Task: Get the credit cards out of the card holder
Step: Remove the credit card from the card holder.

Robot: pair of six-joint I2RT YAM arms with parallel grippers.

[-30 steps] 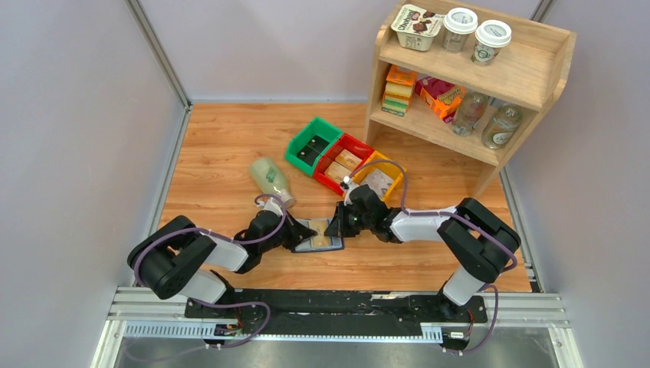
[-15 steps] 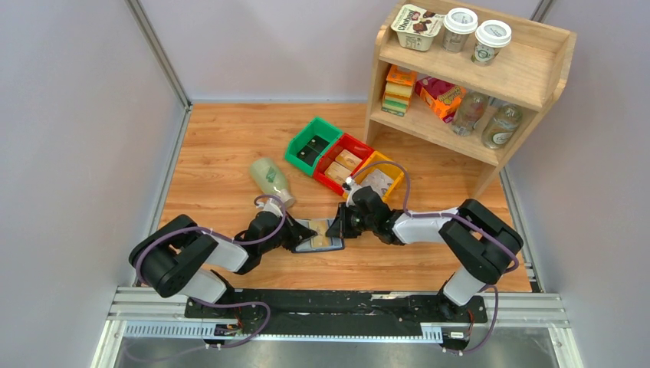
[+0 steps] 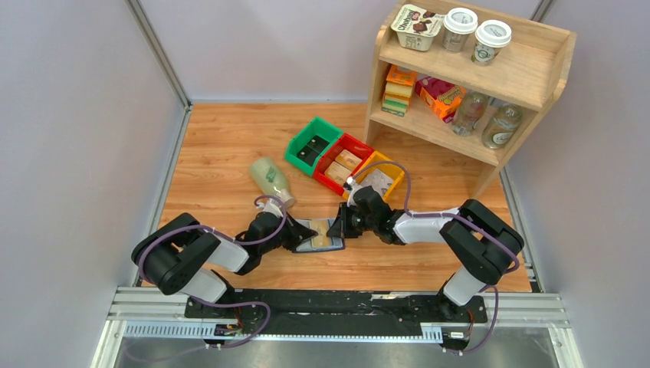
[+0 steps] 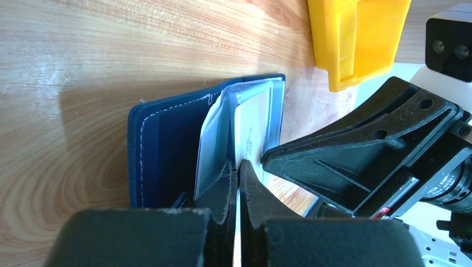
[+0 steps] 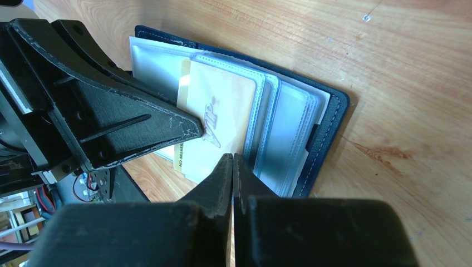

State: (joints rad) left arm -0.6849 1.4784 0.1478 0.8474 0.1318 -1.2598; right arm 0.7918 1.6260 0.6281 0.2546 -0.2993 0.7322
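Note:
The navy card holder lies open on the wood between both arms, cover down, its clear sleeves fanned out. A beige credit card lies on top of the sleeves, sticking out past their edge. My left gripper is shut, its tips against that card's edge beside a lifted sleeve. My right gripper is shut too, its tip at the card's near edge. From the left wrist, the right fingers come in from the right to meet mine at the card. Other cards are hidden.
Green, red and yellow bins sit just behind the holder. A pale bottle lies on its side behind the left gripper. A wooden shelf with cups and packets stands at the back right.

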